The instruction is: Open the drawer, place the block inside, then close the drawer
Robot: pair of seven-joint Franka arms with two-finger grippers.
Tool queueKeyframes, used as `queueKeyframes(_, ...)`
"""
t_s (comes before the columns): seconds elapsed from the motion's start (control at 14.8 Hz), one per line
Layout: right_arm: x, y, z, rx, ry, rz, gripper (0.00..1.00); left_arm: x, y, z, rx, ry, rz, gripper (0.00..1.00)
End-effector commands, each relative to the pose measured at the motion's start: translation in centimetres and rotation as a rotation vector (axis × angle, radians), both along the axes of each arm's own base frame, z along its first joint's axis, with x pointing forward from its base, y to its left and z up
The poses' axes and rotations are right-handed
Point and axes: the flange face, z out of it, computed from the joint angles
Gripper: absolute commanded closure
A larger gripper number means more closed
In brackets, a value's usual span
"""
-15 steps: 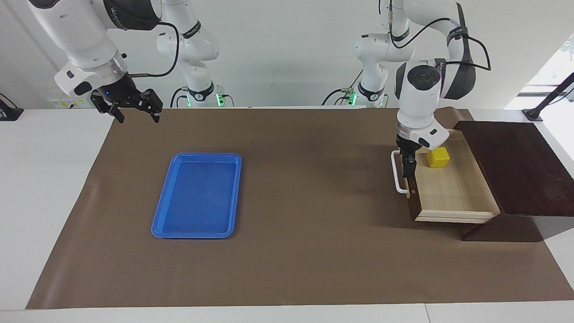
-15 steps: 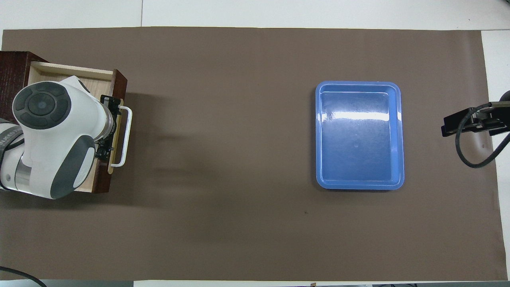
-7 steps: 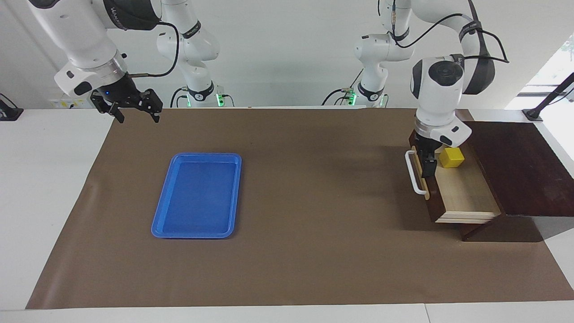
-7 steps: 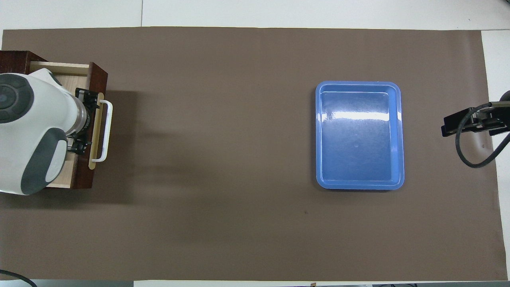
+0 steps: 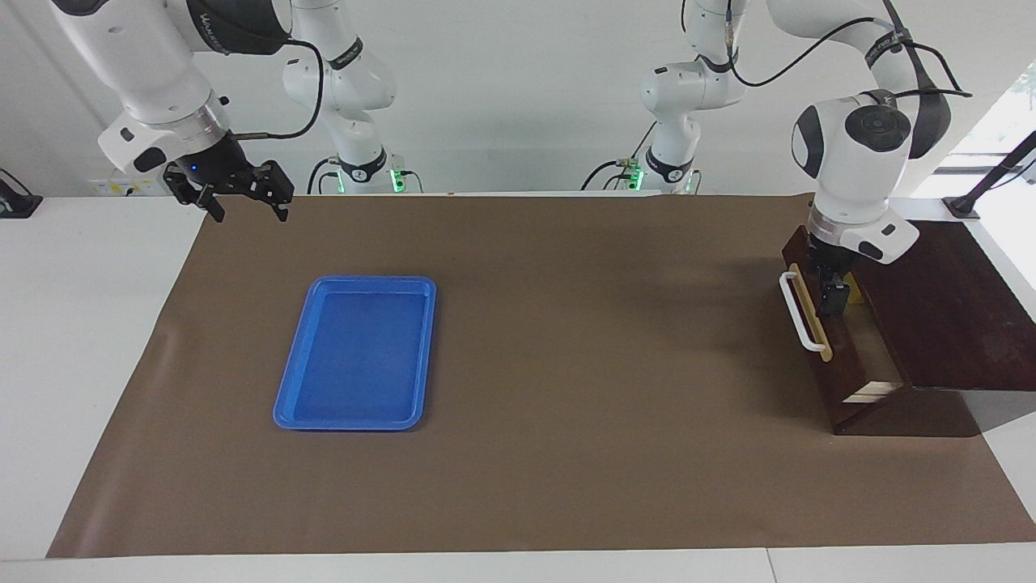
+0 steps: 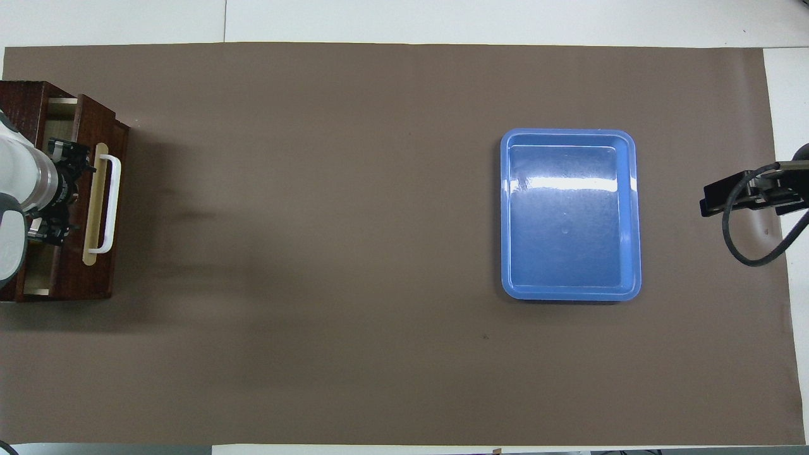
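Observation:
The drawer (image 5: pixel 827 368) of the dark brown cabinet (image 5: pixel 939 308) is almost pushed in. Only a narrow strip of its pale interior shows. Its white loop handle (image 5: pixel 797 320) faces the table's middle. My left gripper (image 5: pixel 830 295) is down at the top edge of the drawer front, just on the cabinet side of the handle. A sliver of the yellow block (image 5: pixel 850 285) shows in the drawer beside it. In the overhead view the drawer (image 6: pixel 95 278) and the left gripper (image 6: pixel 57 193) show, and the block is hidden. My right gripper (image 5: pixel 239 196) waits open, raised over the table's edge.
A flat blue tray (image 5: pixel 356 352) lies on the brown mat toward the right arm's end, also in the overhead view (image 6: pixel 569 215). The brown mat (image 5: pixel 566 405) covers most of the white table.
My left gripper has pushed the drawer front toward the cabinet. The drawer has gone from wide open to nearly shut, carrying the block in. The right arm has not moved.

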Motion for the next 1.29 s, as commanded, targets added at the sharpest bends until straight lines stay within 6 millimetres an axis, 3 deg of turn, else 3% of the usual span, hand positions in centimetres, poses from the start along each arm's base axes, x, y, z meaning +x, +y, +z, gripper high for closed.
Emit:
queueKeyframes(0.0,-0.3,-0.2,0.3,0.005,-0.003,0.026,0.0,-0.3,2.6,0.5,0.03,0.007,-0.04,0.0)
queueKeyframes(0.27,-0.3,-0.2,0.4,0.005,-0.005,0.026,0.0,-0.5,5.6,0.6,0.027,-0.005,0.003,0.0)
queueKeyframes(0.47,-0.3,-0.2,0.4,0.005,-0.005,0.026,0.0,-1.0,5.3,0.0,0.015,0.011,0.016,0.0)
queueKeyframes(0.61,-0.3,-0.2,0.4,0.005,-0.005,0.026,0.0,-0.8,3.4,0.4,-0.037,0.022,0.017,0.0)
queueKeyframes(0.81,-0.3,-0.2,0.4,0.005,-0.005,0.026,0.0,0.0,-2.0,4.3,-0.134,0.004,-0.027,0.0)
queueKeyframes(1.02,-0.3,-0.3,0.4,0.005,-0.005,0.025,0.0,-0.7,-7.1,5.5,-0.161,0.029,-0.12,0.0)
queueKeyframes(1.22,-0.3,-0.3,0.4,0.005,-0.005,0.025,0.0,-1.3,-8.8,5.7,-0.159,0.085,-0.298,0.0)
